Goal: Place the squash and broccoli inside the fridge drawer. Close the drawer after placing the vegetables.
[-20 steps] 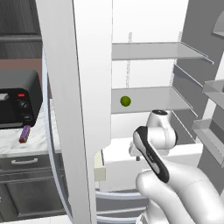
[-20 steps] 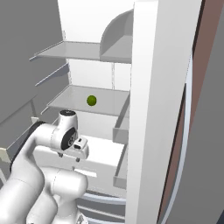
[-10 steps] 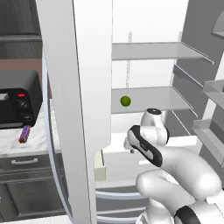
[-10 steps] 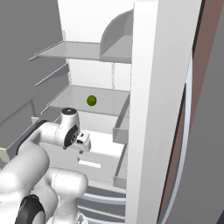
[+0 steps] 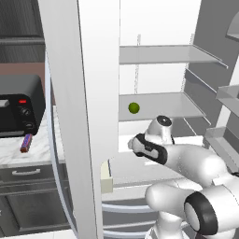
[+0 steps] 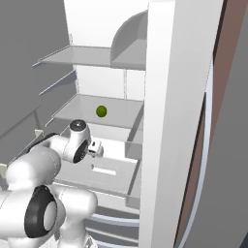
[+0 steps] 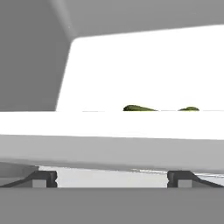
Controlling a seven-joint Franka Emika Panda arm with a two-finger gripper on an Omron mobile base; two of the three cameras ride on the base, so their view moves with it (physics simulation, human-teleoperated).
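In the hand view the gripper (image 7: 112,178) is spread wide and holds nothing, facing the pulled-out fridge drawer (image 7: 109,127). Over its front edge peek the squash (image 7: 139,108) at about 12 o'clock and, to its right, the broccoli (image 7: 189,109). With both apparently inside, the step in hand looks like closing: push squarely on the middle of the front, keeping the push level.

You've got the fridge drawer (image 5: 140,175) pulled out w/ a separate pale cream piece at its 9 o'clock in left base view. In hand view, squash (image 7: 139,108) and broccoli (image 7: 189,108) just peek over its white front wall; broccoli at 3 o'clock of squash, apart. Middle shelf (image 5: 172,106) carries a round green ball (image 5: 134,108) twd its 9 o'clock end. Marble counter (image 5: 14,151) holds a purple bar (image 5: 26,142) and black toaster oven (image 5: 16,106) at bar's 12 o'clock.
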